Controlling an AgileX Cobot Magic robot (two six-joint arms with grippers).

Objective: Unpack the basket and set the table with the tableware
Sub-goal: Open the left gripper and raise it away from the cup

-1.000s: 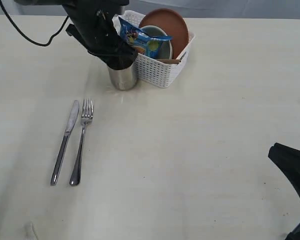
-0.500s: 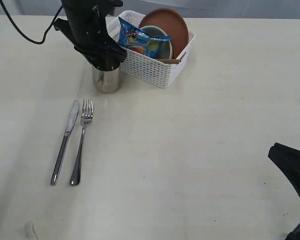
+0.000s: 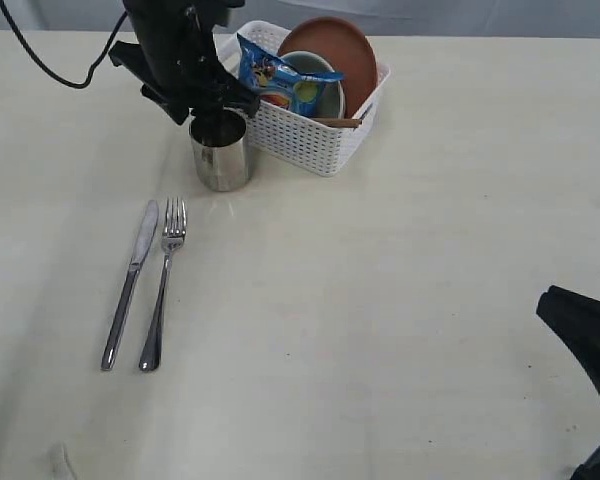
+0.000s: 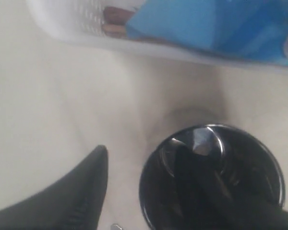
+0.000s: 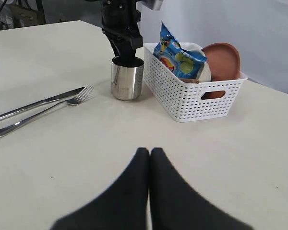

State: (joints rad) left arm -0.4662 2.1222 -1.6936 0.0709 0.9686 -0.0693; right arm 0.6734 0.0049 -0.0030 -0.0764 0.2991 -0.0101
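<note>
The steel cup (image 3: 220,155) stands upright on the table (image 3: 400,300), just left of the white basket (image 3: 315,145). My left gripper (image 3: 213,100) hovers right over the cup's rim, open. In the left wrist view one finger (image 4: 86,187) is outside the cup (image 4: 240,158), apart from its wall, and the other reaches inside. The reddish-brown plate (image 3: 337,50), the pale bowl (image 3: 327,92) and wooden sticks (image 3: 338,122) stay in the basket. Knife (image 3: 130,285) and fork (image 3: 162,285) lie side by side at the front left. My right gripper (image 5: 150,152) is shut and empty.
A blue crisp bag (image 3: 280,78) leans at the basket's left end, close to my left arm. In the exterior view the right gripper (image 3: 555,305) sits low at the front right corner. A black cable (image 3: 50,65) trails at the back left.
The left arm carried the cup leftward away from the basket's side, set it on the table, then rose slightly so the rim shows. The right arm has not moved.
</note>
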